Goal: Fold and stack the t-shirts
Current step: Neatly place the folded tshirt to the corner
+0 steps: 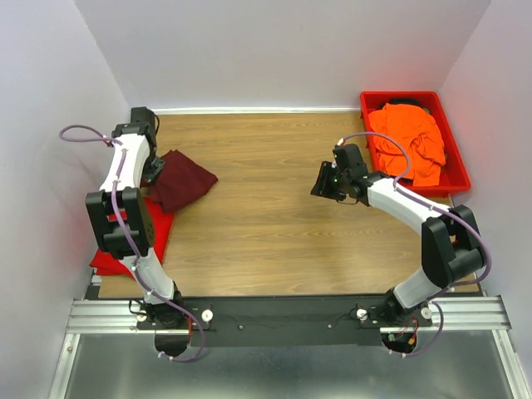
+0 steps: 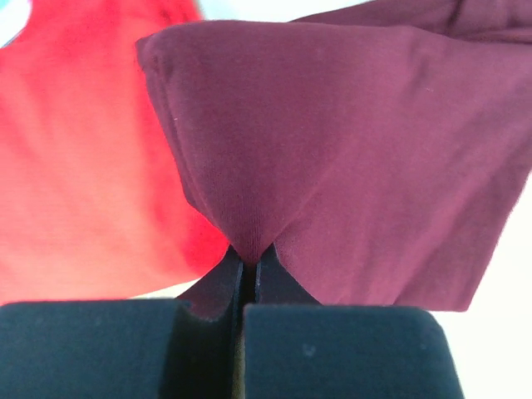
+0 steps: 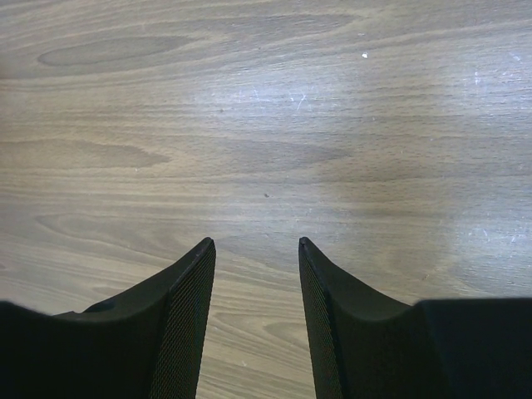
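The dark maroon t-shirt (image 1: 187,184) lies folded at the table's left, partly over the bright red t-shirt (image 1: 160,230) that is spread beneath the left arm. My left gripper (image 1: 155,174) is shut on the maroon shirt's left edge. In the left wrist view the left gripper (image 2: 248,258) pinches a fold of the maroon cloth (image 2: 357,158), with the red shirt (image 2: 83,166) behind it. The bright orange t-shirt (image 1: 411,141) sits crumpled in the red bin (image 1: 456,181). My right gripper (image 1: 322,181) hangs open over bare wood right of centre, with nothing between the right gripper's (image 3: 253,243) fingers.
The red plastic bin stands at the back right corner. White walls close in the wooden table (image 1: 266,233) on the left, back and right. The red shirt's lower corner (image 1: 106,262) reaches the table's near left edge.
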